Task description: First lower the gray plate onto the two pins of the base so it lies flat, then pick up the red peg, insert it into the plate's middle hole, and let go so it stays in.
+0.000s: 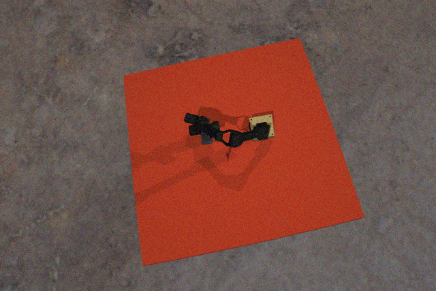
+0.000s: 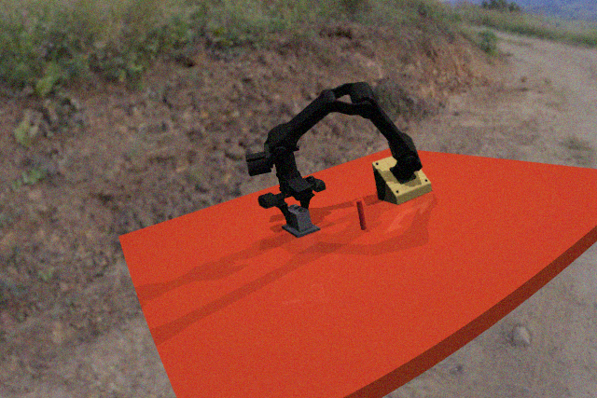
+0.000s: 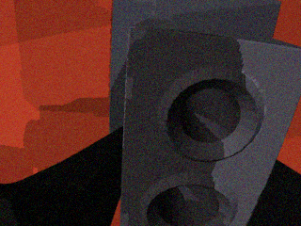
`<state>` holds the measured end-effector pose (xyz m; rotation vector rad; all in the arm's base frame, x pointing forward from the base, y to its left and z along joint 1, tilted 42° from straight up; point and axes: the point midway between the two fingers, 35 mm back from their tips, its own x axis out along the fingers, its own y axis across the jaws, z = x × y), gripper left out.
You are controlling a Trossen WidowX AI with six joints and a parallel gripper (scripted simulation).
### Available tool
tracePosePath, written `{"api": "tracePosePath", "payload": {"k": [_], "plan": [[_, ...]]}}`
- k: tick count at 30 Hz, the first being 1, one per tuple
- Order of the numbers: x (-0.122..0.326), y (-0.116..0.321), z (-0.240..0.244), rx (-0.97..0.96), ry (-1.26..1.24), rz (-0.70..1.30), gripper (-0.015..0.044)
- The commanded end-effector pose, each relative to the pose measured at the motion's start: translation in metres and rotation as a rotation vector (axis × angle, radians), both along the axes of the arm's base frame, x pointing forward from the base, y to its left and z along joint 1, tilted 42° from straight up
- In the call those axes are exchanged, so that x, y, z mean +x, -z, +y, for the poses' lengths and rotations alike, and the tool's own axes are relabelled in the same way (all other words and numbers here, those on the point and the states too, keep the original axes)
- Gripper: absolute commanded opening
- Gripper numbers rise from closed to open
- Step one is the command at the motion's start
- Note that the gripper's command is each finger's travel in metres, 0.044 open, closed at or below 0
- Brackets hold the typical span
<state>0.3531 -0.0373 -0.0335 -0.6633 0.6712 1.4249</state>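
The gray plate [image 2: 299,223] [image 3: 188,166] is a thick block that sits on the thin dark base [image 2: 313,228] [image 3: 198,11] and looks level. Two of its round holes show in the wrist view. The base's pins are hidden. My gripper [image 2: 295,213] [image 3: 182,140] points down with one finger on each side of the plate. The fingers stand slightly apart around it and are open; any gap is too small to see clearly. The red peg [image 1: 227,154] [image 2: 361,214] stands upright on the table, to the right of the plate in the exterior view.
The yellow mounting block [image 1: 255,119] [image 2: 409,194] carries the arm, beyond the peg at the right in the exterior view. The arm [image 2: 308,116] arches high from it to the plate. The orange-red table [image 1: 281,182] [image 2: 308,316] has open edges.
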Motion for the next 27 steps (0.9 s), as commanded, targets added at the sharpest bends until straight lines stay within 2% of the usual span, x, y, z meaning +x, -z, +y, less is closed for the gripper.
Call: {"api": "tracePosePath", "payload": {"k": [1,6,12,20,27], "plan": [[0.000,-0.001,0.000,0.000,-0.001,-0.002,0.0315],[0.000,-0.001,0.000,0.000,-0.001,-0.002,0.0440],[0.001,-0.002,-0.002,-0.001,-0.001,-0.002,0.0440],[-0.002,-0.080,-0.072,0.002,0.004,0.005,0.0440],[0.000,-0.087,-0.078,0.003,0.004,0.005,0.0440]]}}
